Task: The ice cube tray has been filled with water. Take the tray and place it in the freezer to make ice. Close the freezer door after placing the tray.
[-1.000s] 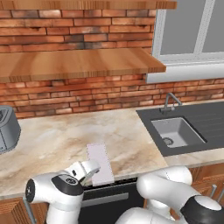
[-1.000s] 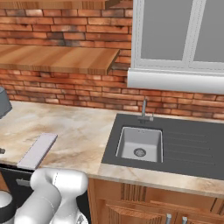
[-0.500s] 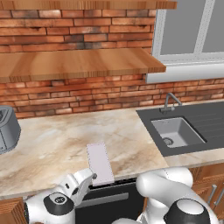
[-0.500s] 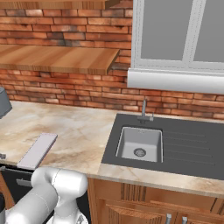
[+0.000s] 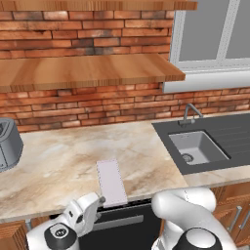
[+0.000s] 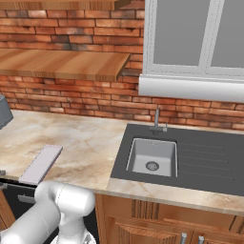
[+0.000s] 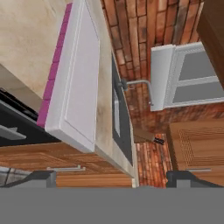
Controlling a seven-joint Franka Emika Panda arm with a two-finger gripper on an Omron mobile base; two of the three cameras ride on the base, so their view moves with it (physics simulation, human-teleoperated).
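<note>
Tray [image 5: 112,183] first: the pale slab lies flat on the marble counter [image 5: 63,156], its near short end at the front edge, just above the dark appliance front [image 5: 122,227] below. That overhang spot suits a side-on grab — an end at the lip can be straddled by fingers coming in level, with nothing behind it in the way.

From the right base view the tray [image 6: 41,164] sits at about nine o'clock of the sink [image 6: 152,156], well apart from it, with the tap [image 6: 157,119] up at the back wall. A grey toaster [image 5: 7,144] stands far off at nine o'clock in the left base view — no obstacle.

Gripper [image 5: 93,207] hangs low in front of the counter edge, at roughly seven o'clock of the tray's near end, close but not touching. Its jaws stand wide apart and hold nothing. The hand view is rolled on its side and looks along the tray [image 7: 76,83], whose near end [image 7: 70,133] lies off to the left, ahead of the left fingertip.

Judging by this, the step in hand is the approach to grasp; nothing is lifted yet. A thin slab filled with water wants a level carry, so a square grip across the end matters.
</note>
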